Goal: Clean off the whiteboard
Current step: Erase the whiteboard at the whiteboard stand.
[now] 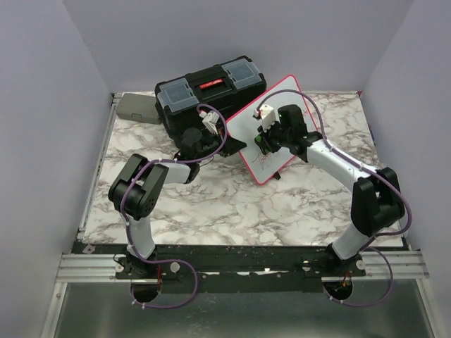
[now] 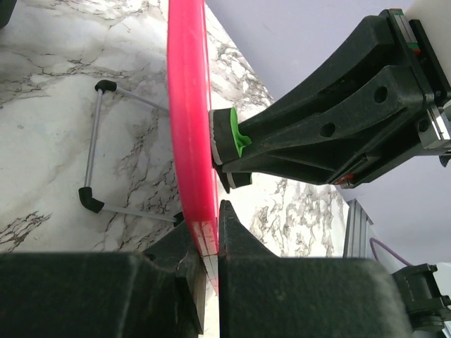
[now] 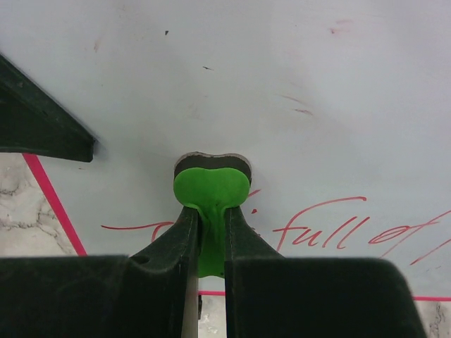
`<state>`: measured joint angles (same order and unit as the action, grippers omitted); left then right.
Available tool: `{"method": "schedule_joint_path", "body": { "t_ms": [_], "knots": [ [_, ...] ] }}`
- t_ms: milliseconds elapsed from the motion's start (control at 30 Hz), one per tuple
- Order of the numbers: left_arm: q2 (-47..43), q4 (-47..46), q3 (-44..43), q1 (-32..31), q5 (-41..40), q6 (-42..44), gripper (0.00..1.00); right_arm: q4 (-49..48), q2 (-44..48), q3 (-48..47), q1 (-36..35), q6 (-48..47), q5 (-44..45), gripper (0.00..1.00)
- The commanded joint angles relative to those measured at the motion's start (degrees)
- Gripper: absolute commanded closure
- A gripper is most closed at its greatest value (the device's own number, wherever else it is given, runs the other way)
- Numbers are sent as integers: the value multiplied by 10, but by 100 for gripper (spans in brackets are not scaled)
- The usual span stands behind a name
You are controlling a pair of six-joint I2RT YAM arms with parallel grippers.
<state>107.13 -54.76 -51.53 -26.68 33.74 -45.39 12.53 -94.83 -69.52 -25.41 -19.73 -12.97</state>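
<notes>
Two outstretched arms [image 1: 331, 158]: left claw [image 2: 210, 236], right claw [image 3: 209, 232], eraser [image 3: 211, 184] at whiteboard [image 1: 245, 129].

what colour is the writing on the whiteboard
Red writing on the whiteboard; clearest in the right wrist view.

tabletop [image 1: 232, 204]: marble-patterned | far centre: black toolbox [image 1: 211, 95] | far-left corner: grey case [image 1: 137, 108] | right of toolbox: whiteboard [image 1: 243, 137], tilted

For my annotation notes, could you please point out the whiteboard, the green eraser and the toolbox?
whiteboard [image 1: 245, 128]: top external view, white writing surface.
green eraser [image 3: 211, 184]: right wrist view, green back.
toolbox [image 1: 204, 77]: top external view, black lid.
</notes>
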Motion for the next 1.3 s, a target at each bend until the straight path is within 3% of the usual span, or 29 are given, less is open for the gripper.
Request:
{"method": "schedule_joint_path", "body": {
  "t_ms": [0, 233, 433, 600, 667, 800, 1100, 1267],
  "knots": [
    [-4, -3, -1, -17, 77, 13, 100, 1, -17, -3, -13, 40, 53, 99],
    [-11, -2, 5, -17, 76, 17, 100, -8, -54, -73, 34, 75, 119, 99],
    [-9, -8, 5, -17, 76, 13, 100, -3, -64, -70, 38, 73, 114, 99],
    [-9, -9, 6, -17, 74, 14, 100, 35, -35, -19, 34, 5, -84, 99],
    [-9, -8, 3, -17, 74, 15, 100, 36, -22, 2, 17, -11, -103, 99],
    [-7, 1, -2, -17, 76, 21, 100, 7, -18, 2, -5, -9, -62, 99],
    [-7, 2, 2, -17, 73, 23, 100, -35, -95, -133, 9, 55, 107, 99],
    [-12, 8, 5, -17, 75, 30, 100, -37, -109, -130, 38, 88, 108, 99]
  ]
}}
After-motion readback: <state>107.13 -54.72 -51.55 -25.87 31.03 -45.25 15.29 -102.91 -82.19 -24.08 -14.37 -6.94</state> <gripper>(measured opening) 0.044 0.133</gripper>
